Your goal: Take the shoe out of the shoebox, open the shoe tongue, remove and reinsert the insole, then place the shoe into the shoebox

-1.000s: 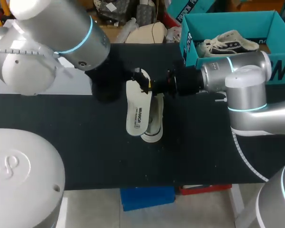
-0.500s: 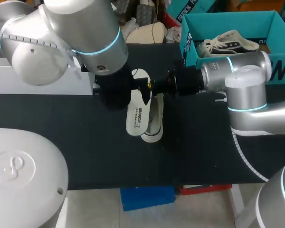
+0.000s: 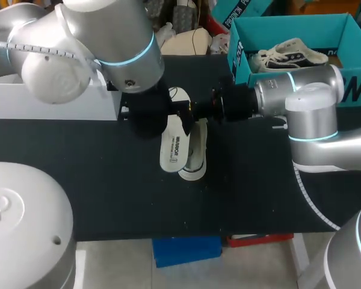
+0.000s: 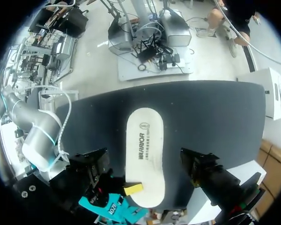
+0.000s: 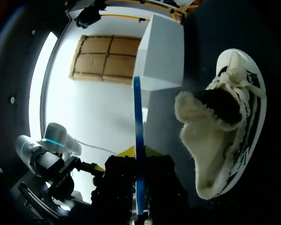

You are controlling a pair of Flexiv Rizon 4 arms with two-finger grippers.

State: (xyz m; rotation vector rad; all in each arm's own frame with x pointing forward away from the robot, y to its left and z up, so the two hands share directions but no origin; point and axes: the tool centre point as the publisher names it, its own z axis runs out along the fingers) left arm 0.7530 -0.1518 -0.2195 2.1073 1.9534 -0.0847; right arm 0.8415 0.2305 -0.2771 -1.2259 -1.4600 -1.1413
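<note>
Now right jaws pinch insole (image 3: pixel 173 144) beside shoe (image 3: pixel 196 155)

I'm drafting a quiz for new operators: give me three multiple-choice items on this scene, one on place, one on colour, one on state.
1. Where is the insole? A inside the shoe; B in the shoebox; C in the right gripper.
2. The shoebox is: A teal; B red; C white.
3. The left gripper is: A open; B shut on the insole; C shut on the shoe.
Answers: C, it pinches the insole's end; A, teal walls; A, its fingers stand wide apart, the insole untouched between them.
</note>
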